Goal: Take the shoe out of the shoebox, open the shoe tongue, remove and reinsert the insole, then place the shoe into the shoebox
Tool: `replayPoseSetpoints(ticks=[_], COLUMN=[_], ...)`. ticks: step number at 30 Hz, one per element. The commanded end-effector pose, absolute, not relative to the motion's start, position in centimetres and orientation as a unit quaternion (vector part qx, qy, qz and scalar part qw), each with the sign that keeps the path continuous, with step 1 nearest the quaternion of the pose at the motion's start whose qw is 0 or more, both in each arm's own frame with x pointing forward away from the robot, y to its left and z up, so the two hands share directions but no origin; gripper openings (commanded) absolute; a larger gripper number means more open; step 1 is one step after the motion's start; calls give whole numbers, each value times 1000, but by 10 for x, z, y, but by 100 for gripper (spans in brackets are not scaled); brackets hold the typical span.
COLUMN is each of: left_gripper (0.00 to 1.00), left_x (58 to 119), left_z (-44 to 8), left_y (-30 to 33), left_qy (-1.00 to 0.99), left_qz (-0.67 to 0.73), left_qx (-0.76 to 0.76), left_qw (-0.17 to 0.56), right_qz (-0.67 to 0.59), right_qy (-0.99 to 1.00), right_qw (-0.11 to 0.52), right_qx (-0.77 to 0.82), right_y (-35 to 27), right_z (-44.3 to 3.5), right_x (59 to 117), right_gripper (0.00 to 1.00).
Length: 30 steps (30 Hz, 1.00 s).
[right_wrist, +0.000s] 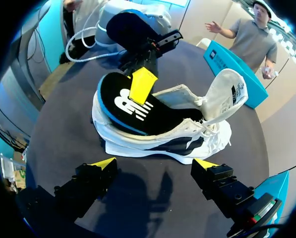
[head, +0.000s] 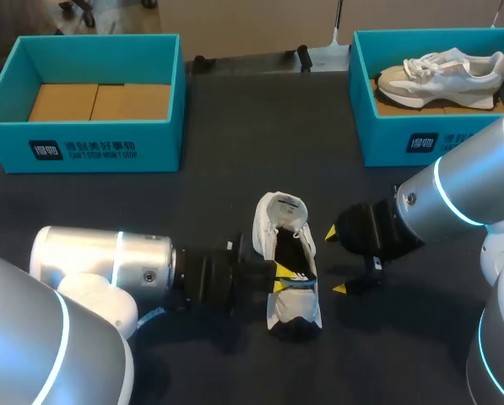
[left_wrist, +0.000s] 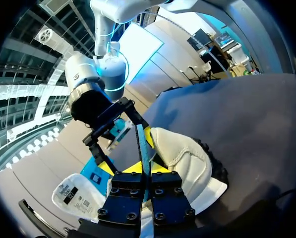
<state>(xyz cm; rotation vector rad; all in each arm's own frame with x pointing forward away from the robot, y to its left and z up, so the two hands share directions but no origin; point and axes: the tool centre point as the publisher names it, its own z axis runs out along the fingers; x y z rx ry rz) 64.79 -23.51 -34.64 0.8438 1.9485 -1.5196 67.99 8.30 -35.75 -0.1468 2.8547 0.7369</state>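
At table (head: pixel 226 194) centre: left gripper (head: pixel 279 276) clamped on insole (head: pixel 295 251), shoe (head: pixel 292 310) unheld.
Spread right gripper (head: pixel 335 260) at 3 o'clock should pin shoe before insole moves.

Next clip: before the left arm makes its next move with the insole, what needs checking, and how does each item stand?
1. Left gripper shut on the insole: ok.
2. Shoe tongue folded up, clear of the opening: ok.
3. Insole fully out of the white shoe: not ok, its front end sits inside under the tongue.
4. Right gripper open and apart from the shoe: ok.
5. Shoe steadied by anything: not ok, nothing holds it down.
6. Left shoebox free for the shoe: ok, only cardboard inside.
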Motion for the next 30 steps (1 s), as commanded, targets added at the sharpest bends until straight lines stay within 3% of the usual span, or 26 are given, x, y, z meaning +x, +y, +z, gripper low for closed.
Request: replayPoseSetpoints(ticks=[1, 10, 11, 12, 14, 19, 26, 30], left_gripper=[0, 0, 34, 44, 49, 47, 38, 19], left_x=[659, 671, 667, 664, 658, 647, 639, 639], left_z=[-354, -360, -357, -355, -351, -338, -334, -340], left_y=[-243, -240, -241, -242, -243, -241, -237, -238], left_qy=[715, 721, 717, 715, 710, 701, 703, 709], left_qz=[-559, -550, -555, -558, -565, -571, -569, -567], left_qx=[319, 311, 311, 311, 312, 317, 317, 313], left_qw=[274, 286, 285, 284, 282, 286, 285, 278], right_qz=[247, 247, 247, 247, 247, 247, 247, 247], right_qy=[963, 963, 963, 963, 963, 963, 963, 963], right_qw=[96, 96, 96, 96, 96, 96, 96, 96], right_qx=[-49, -49, -49, -49, -49, -49, -49, -49], right_y=[84, 84, 84, 84, 84, 84, 84, 84], right_z=[-358, -358, -358, -358, -358, -358, -358, -358], right_x=[679, 679, 679, 679, 679, 679, 679, 679], right_gripper=[100, 100, 100, 100, 100, 100, 100, 100])
